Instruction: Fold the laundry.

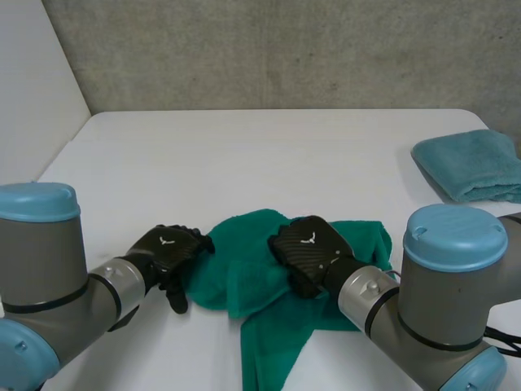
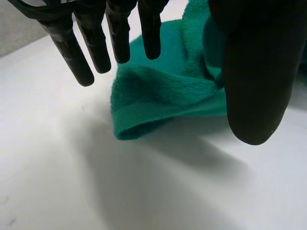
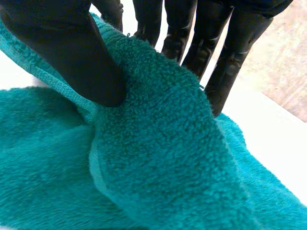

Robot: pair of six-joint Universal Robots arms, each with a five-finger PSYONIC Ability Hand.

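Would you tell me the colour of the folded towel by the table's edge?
Folded towel: light blue, best in head view.

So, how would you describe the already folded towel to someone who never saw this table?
Start at the white table and go to its right edge, beyond the robot's right arm. There lies the light-blue towel, folded flat. Its neighbour, the dark green towel, lies crumpled near the front.

No words or numbers can be read anywhere here. A small white emblem sits on the back of the left hand, and there's a matching white mark on the back of the right hand, both too small to make out. The green towel shows no legible tag.
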